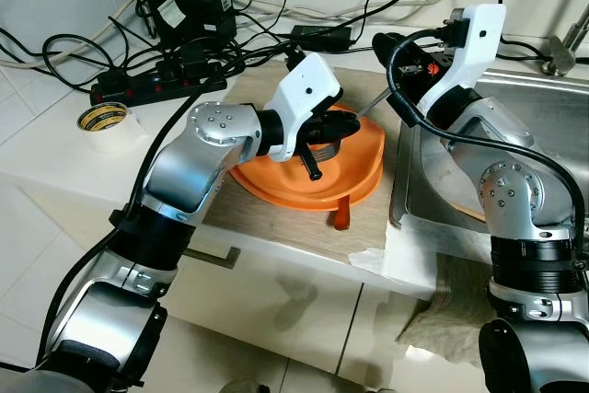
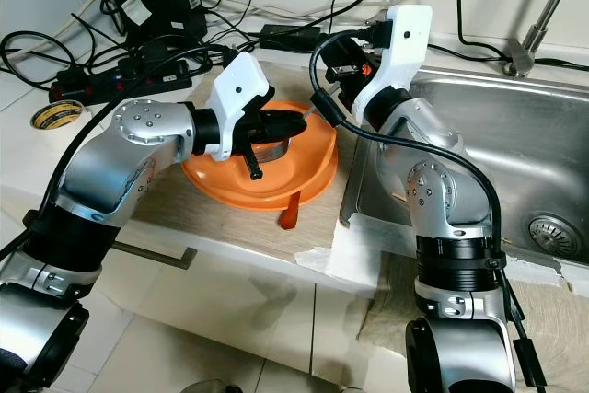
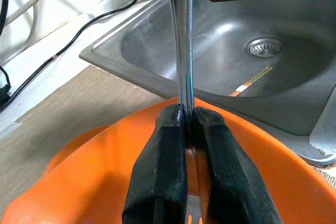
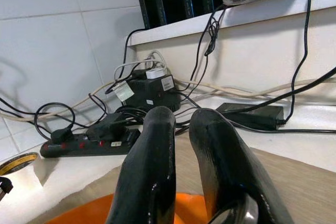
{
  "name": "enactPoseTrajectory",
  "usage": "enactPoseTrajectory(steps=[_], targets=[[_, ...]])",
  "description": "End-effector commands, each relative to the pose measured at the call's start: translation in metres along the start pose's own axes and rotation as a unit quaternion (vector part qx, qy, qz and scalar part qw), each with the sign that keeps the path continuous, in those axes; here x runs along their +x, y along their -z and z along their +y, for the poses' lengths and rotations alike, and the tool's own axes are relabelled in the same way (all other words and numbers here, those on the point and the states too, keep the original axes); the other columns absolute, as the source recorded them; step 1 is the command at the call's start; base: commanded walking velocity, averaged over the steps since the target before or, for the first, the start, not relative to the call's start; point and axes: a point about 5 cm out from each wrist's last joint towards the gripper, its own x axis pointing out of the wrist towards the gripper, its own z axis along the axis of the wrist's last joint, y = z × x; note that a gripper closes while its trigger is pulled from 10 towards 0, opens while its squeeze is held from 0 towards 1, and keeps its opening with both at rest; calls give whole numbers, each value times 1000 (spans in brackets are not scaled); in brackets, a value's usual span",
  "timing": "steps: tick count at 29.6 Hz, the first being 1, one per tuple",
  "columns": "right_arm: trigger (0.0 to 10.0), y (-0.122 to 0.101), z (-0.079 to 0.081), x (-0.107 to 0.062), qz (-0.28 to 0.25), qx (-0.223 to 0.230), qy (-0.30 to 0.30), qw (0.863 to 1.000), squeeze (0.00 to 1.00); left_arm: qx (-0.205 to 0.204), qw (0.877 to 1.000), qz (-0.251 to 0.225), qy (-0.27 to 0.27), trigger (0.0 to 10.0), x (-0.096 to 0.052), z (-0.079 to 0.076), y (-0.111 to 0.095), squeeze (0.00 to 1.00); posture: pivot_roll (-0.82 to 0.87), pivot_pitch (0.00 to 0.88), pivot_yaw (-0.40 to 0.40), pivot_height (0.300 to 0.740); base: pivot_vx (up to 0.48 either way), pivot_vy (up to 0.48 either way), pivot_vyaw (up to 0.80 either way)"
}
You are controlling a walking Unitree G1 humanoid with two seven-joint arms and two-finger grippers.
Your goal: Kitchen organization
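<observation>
Arms both bent inward over the orange bowl [image 1: 354, 158] on the table [image 1: 276, 227]: left end effector [image 3: 187, 121] clamped on a thin metal utensil handle [image 3: 182, 51], right end effector [image 4: 184, 129] slightly parted, holding nothing.

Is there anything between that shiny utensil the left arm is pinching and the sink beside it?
Yes. The left end effector grips the utensil over the orange bowl. The right end effector hangs right above the sink edge, in the path.
</observation>
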Motion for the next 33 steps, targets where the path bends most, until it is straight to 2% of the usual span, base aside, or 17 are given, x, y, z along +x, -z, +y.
enactPoseTrajectory(steps=[1,14,15,16,17,18,24,33], targets=[[10000,10,-31,-14,34,-28,90,995,0,27,999,-12,-21,10000,-9,11,-10,1000,-46,0,76,740,0,0,0],[10000,18,-24,-13,46,-24,71,996,0,31,999,0,-24,10000,-9,10,-4,1000,-41,0,75,740,0,0,0],[10000,18,-24,-13,46,-24,72,996,0,32,999,1,-26,10000,-9,11,-4,933,-41,0,74,740,0,0,0],[10000,18,-24,-13,46,-24,72,996,0,32,999,1,-26,10000,-9,11,-4,933,-41,0,74,740,0,0,0],[10000,18,-23,-13,46,-25,71,996,0,33,999,2,-28,10000,-9,11,-4,31,-42,0,74,740,0,0,0],[10000,18,-23,-13,45,-26,71,996,0,34,999,3,-30,10000,-9,11,-3,0,-42,0,72,740,0,0,0],[10000,15,-18,-11,31,-30,60,997,0,36,999,5,-37,10000,-9,13,-1,0,-42,0,69,740,0,0,0],[10000,10,0,-2,8,-22,1,1000,0,39,998,11,-42,10000,-8,11,3,0,-34,0,56,740,0,0,0]])
